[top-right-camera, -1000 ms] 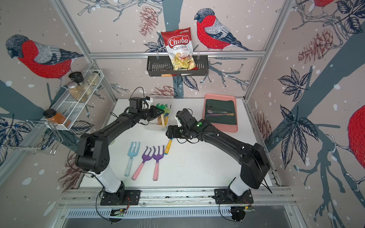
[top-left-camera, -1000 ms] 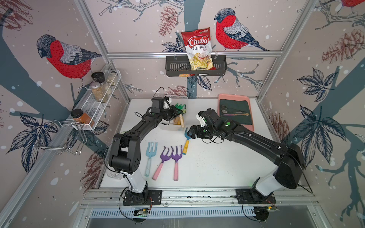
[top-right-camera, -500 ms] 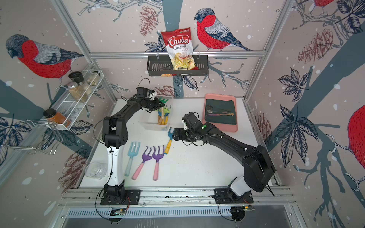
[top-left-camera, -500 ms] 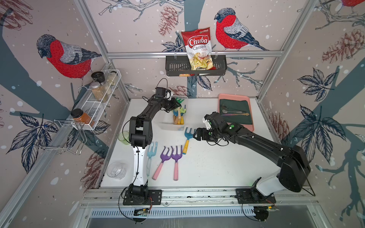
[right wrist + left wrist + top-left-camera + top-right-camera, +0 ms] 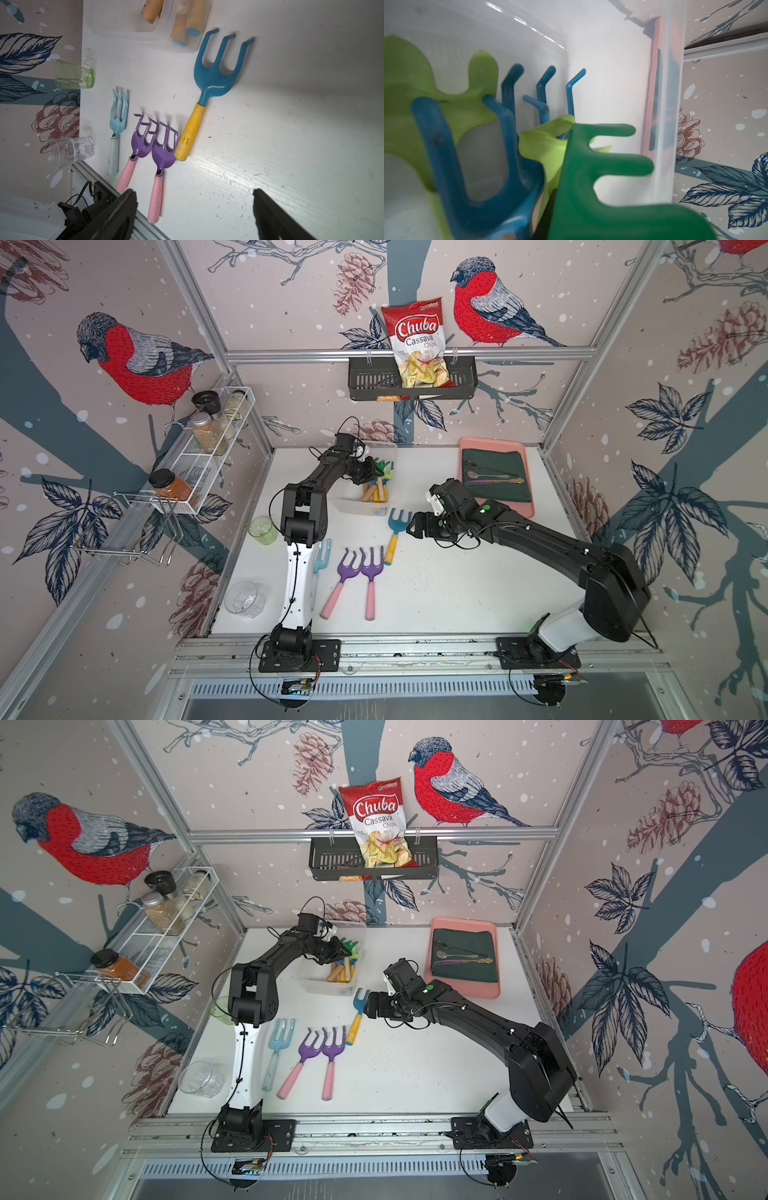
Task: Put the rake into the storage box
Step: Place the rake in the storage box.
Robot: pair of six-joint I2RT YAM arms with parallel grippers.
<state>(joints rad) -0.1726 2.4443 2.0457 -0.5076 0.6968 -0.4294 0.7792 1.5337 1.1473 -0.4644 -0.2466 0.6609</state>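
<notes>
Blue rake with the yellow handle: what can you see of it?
The blue three-pronged rake with a yellow handle lies flat on the white table, held by nothing. Its glossy head has hooked prong tips that point toward the clear plastic storage box nearby. The scuffed handle's end lies right beside a purple rake head; contact is unclear.

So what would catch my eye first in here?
The red Chuba chips bag, standing in the black basket on the back wall. Next, on the white table, two purple rakes lie side by side, while the left gripper holds a dark green rake in the clear storage box.
</notes>
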